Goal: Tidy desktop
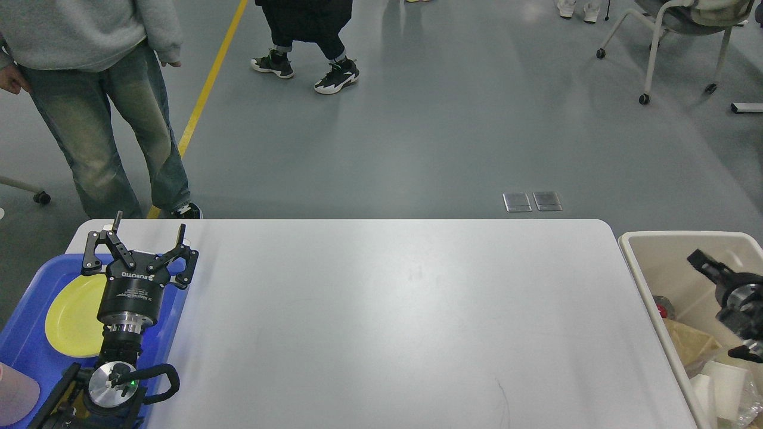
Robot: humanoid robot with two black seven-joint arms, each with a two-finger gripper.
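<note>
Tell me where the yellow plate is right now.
In the head view, the yellow plate lies in the blue tray at the desktop's left edge, partly hidden behind the left gripper.

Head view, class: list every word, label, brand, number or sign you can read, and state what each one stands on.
"ROBOTIQ": white letters, upside down in this view, on the black body of the left gripper.
Smaller white print on the cylinder just below that name: too small to read.
Nothing readable shows on the desktop, blue tray, beige bin or right gripper.
</note>
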